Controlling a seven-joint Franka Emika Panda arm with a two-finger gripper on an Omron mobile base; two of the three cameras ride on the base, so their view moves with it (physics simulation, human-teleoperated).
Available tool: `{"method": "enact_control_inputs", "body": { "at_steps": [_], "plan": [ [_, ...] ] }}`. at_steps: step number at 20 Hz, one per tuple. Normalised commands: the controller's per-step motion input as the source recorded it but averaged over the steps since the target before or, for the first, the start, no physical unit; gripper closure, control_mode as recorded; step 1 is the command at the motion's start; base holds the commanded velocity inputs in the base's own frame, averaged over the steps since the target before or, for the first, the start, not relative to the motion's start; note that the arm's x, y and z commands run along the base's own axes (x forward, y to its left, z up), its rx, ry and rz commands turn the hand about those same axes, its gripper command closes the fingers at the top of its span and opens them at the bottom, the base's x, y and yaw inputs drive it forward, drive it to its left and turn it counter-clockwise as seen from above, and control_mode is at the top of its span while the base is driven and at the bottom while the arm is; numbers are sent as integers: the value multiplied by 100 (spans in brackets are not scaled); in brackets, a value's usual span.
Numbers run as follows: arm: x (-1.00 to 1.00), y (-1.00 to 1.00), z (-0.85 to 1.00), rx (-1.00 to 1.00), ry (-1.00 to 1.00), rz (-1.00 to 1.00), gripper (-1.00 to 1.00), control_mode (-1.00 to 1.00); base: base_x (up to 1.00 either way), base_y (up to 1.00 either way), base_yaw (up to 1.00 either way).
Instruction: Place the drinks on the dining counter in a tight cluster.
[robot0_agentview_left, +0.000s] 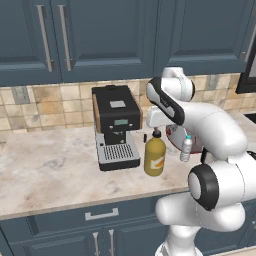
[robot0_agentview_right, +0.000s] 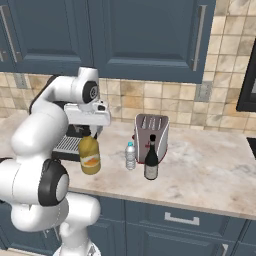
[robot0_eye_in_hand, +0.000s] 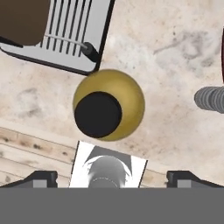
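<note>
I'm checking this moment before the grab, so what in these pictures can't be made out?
- Pincer: open by its wide-set tips in the hand view; in both base views the arm's own hand hides it.
- Wine bottle: the arm covers it in the left base view.
- Toaster: mostly behind the arm in the left base view.
- Small water bottle: cut off by the right edge of the hand view.
- Yellow bottle: label unseen from above.

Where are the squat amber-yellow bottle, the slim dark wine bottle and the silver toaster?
Squat amber-yellow bottle with black cap (robot0_agentview_left: 155, 157): left base view, on its body.
Slim dark wine bottle (robot0_agentview_right: 151, 162): right base view, on its body.
Silver toaster (robot0_agentview_right: 159, 131): right base view, on its side.
</note>
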Motion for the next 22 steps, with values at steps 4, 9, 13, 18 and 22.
{"method": "enact_control_inputs", "body": {
  "at_steps": [4, 9, 13, 18, 22],
  "plan": [
    [0, 10, -9, 0, 0, 13, -100, -100, 0, 0, 0],
    [5, 17, -8, 0, 0, 10, -100, -100, 0, 0, 0],
    [12, 8, -5, 0, -1, 8, -100, -100, 0, 0, 0],
    [17, 0, 0, 0, 0, 0, -100, -100, 0, 0, 0],
    [29, 0, 0, 0, 0, 0, -100, -100, 0, 0, 0]
  ]
}}
